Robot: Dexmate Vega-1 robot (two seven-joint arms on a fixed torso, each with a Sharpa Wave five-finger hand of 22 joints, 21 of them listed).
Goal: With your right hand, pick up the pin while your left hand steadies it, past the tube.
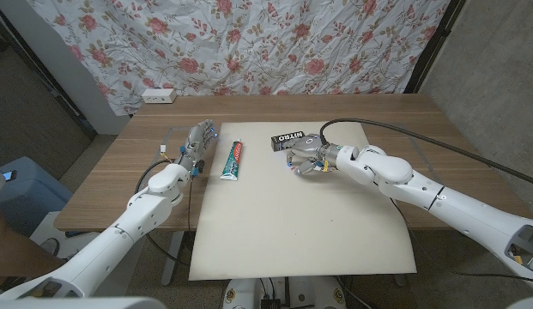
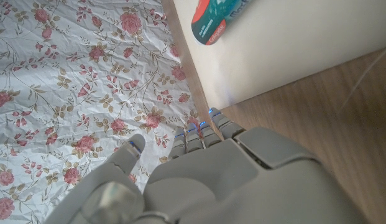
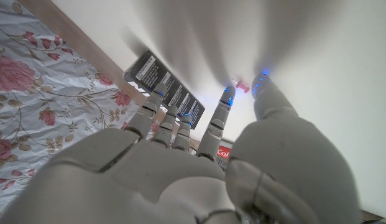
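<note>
Pink pin [image 3: 243, 86] lies between the right robot hand [image 1: 305, 160]'s spread fingertips, unpinched; left robot hand [image 1: 197, 143] spread at nine o'clock of the tube [image 1: 233, 160].

Looks like a makeshift test room set up for recording, not a lived-in home. Wooden table [image 1: 120, 184] pushed against a crumpled flowered sheet [image 1: 249, 43] hung up as a backdrop, a white power strip [image 1: 158, 95] at the far edge, a pale mat [image 1: 300, 223] laid across the top, bare grey wall [image 1: 498, 60] to one side. Blue bin [image 1: 26, 184] down on the floor, cable [image 1: 472, 154] trailing over the table.
</note>
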